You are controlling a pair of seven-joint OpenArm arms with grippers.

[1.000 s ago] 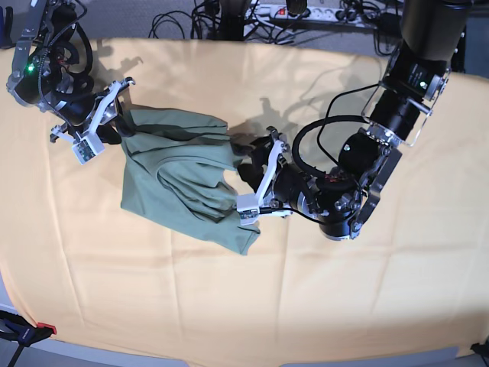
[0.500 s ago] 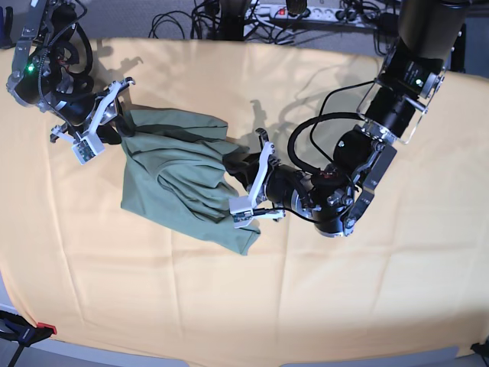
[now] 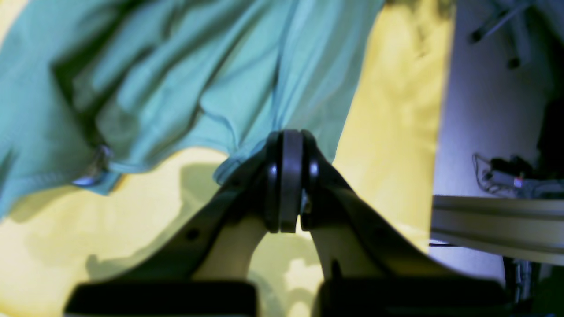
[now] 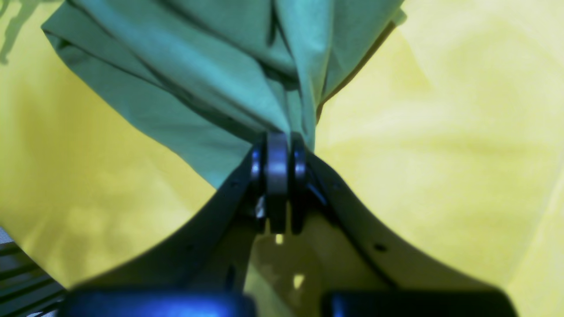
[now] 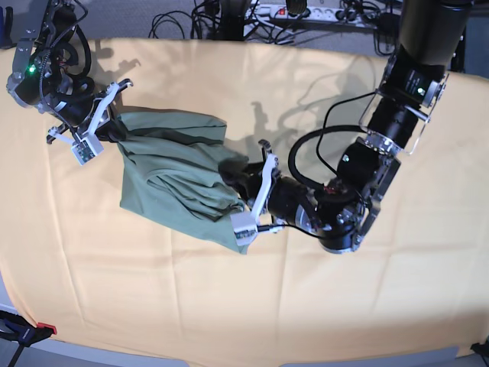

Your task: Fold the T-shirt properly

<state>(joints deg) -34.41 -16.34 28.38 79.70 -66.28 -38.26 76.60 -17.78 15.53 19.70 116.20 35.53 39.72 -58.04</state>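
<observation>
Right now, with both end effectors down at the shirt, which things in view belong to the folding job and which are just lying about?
Part of the job:
- crumpled sage-green cotton T-shirt
- left end effector, shut on the T-shirt's edge
- right end effector, shut on a bunched corner

Just there:
- large yellow-orange cloth covering the table
- black cables and white power strip behind the far edge

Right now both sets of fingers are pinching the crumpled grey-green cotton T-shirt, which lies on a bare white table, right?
Not quite. The T-shirt lies on a large yellow-orange cloth, as the base view shows. Both the left fingers and right fingers are indeed shut on it.
</observation>
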